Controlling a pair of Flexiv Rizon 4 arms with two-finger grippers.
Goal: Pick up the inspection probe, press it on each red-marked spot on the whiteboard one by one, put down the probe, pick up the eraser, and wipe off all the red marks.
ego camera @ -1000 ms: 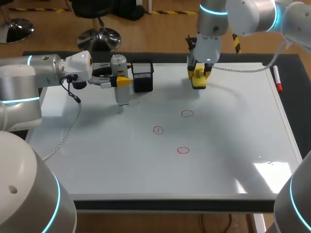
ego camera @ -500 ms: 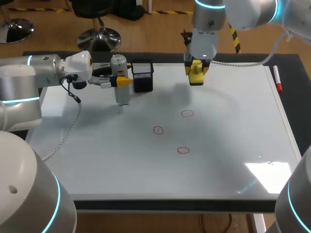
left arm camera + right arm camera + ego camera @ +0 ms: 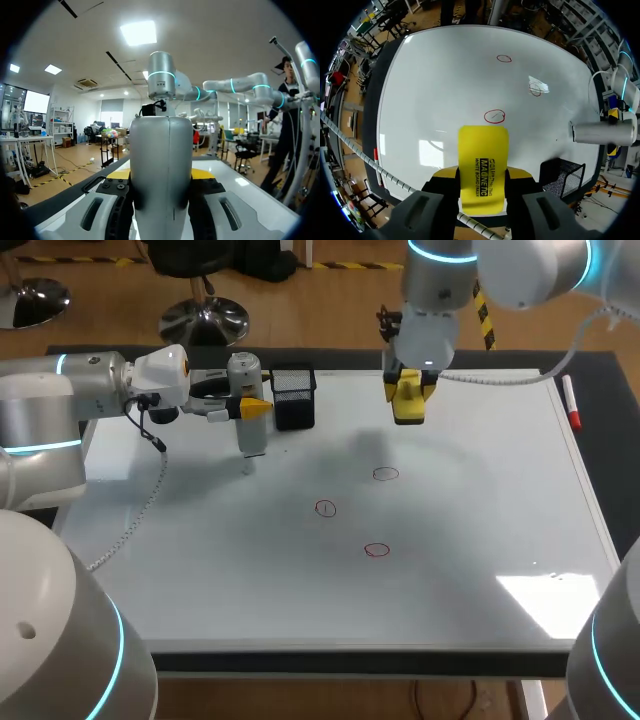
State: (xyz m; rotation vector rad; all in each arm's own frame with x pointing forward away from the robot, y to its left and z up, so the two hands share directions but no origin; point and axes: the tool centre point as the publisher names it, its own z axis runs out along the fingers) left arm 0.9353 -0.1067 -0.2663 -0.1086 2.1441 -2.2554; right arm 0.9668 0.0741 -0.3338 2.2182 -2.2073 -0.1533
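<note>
Left gripper (image 3: 252, 410) is clamped on the inspection probe (image 3: 252, 440). The grey cylinder stands upright between the yellow tips, one finger on each side, with its thin tip pointing down at the whiteboard (image 3: 470, 540). Whether the tip touches the board cannot be told. The left wrist view shows the same grasp: the probe (image 3: 161, 150) fills the gap between the fingers of the gripper (image 3: 161, 176).

Right gripper (image 3: 410, 390) is clenched on the yellow eraser (image 3: 408, 410), which is held flat between the fingers over the far part of the board. In the right wrist view the eraser (image 3: 483, 167) sticks out ahead of the gripper (image 3: 483, 175).

Three red marks are on the board, all intact:
- The nearest red mark (image 3: 494, 116) lies just ahead of the eraser's end.
- The second red mark (image 3: 535, 90) is further ahead.
- The third red mark (image 3: 504, 58) is furthest ahead.

In the head view the marks (image 3: 385, 474) lie between the two grippers and nearer the robot.

A black mesh holder (image 3: 293, 395) stands just beside the left fingers, on the side toward the right gripper. A red marker (image 3: 571, 405) lies at the board's right edge, well apart from both grippers.
</note>
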